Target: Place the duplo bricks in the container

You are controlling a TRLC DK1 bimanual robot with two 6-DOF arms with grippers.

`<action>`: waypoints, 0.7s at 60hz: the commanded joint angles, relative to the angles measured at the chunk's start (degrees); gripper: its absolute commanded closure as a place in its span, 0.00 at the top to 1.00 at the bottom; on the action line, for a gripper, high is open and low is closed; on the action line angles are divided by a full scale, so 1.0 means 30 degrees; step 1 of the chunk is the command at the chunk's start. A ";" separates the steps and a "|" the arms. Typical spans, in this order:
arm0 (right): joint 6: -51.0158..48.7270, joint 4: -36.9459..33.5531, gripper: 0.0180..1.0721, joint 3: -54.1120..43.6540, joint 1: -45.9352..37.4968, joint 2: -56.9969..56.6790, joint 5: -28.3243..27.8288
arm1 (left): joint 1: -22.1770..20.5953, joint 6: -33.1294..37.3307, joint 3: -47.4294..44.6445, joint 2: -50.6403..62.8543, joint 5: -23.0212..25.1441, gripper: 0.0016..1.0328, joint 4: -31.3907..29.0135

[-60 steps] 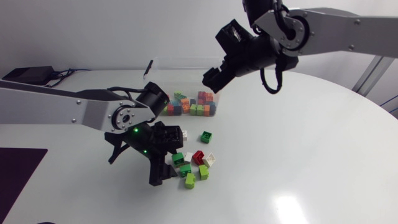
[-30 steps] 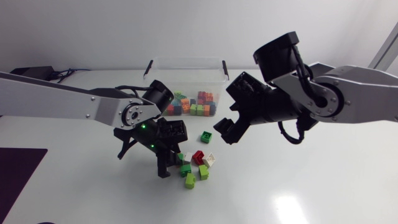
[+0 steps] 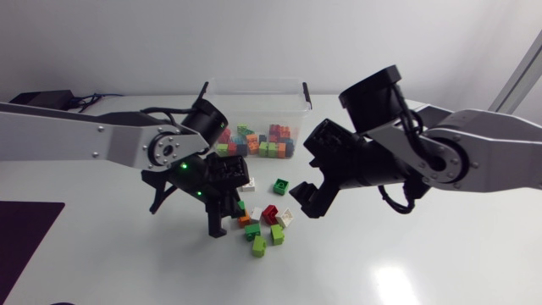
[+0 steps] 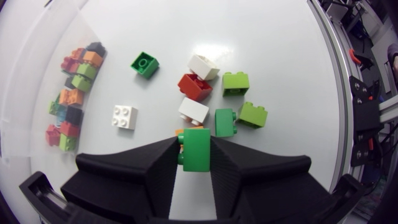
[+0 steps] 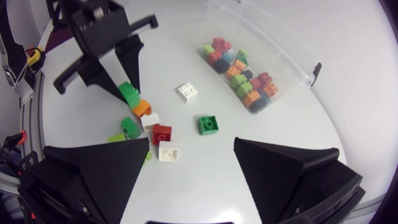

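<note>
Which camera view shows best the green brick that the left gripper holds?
The left wrist view: the green brick sits large and close in the left gripper, both fingers touching it. The right wrist view shows it small; in the head view the gripper mostly hides it.

Our left arm [image 3: 76,140] comes in from the left, wrist bent downward. Our left tool [image 4: 194,142] points down, both fingers pressed against a green brick [image 4: 197,154] held between them. Our right arm [image 3: 474,157] reaches in from the right almost to the middle. Our right tool [image 5: 191,146] hangs low, its fingers spread wide apart.
</note>
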 commanded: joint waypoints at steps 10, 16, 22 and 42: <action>-0.1322 0.0331 0.95 0.1616 -0.0998 0.4376 -0.0402 | 0.1040 -0.0111 0.0497 -0.3257 0.0188 0.25 -0.1248; -0.1733 0.0331 0.95 0.2642 -0.1350 0.5987 -0.0519 | 0.1568 -0.0228 0.0731 -0.3960 0.0686 0.25 -0.1307; -0.1996 0.0360 0.95 0.3696 -0.1584 0.7481 -0.0842 | 0.2124 -0.0434 0.1082 -0.4429 0.1448 0.25 -0.1307; -0.2817 0.0126 0.95 0.6685 -0.2199 1.1378 -0.1750 | 0.3618 -0.2543 0.2723 -0.5190 0.3616 0.25 0.0187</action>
